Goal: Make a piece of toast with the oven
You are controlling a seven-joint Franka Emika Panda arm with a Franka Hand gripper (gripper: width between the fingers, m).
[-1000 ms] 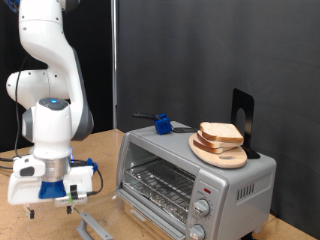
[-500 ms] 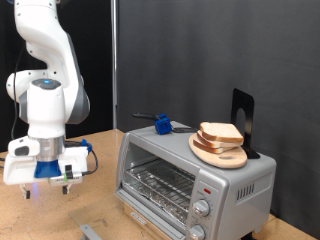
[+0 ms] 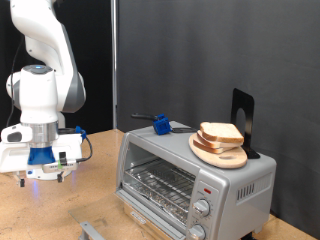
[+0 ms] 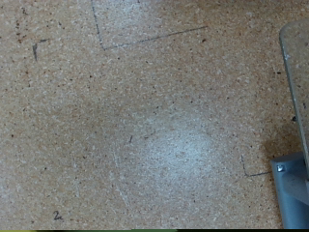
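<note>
my tool: hovering over the speckled wooden bench, far left of exterior view, holding nothing; fingers apart | pale square piece of toast: on round wooden plate atop silver-grey toaster oven, untouched | oven door open, probably ready for loading

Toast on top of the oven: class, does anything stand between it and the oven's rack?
The toast lies on a wooden plate on the oven. The glass door looks open, so it doesn't stand between toast and rack. The gripper hangs apart, over the table.
</note>
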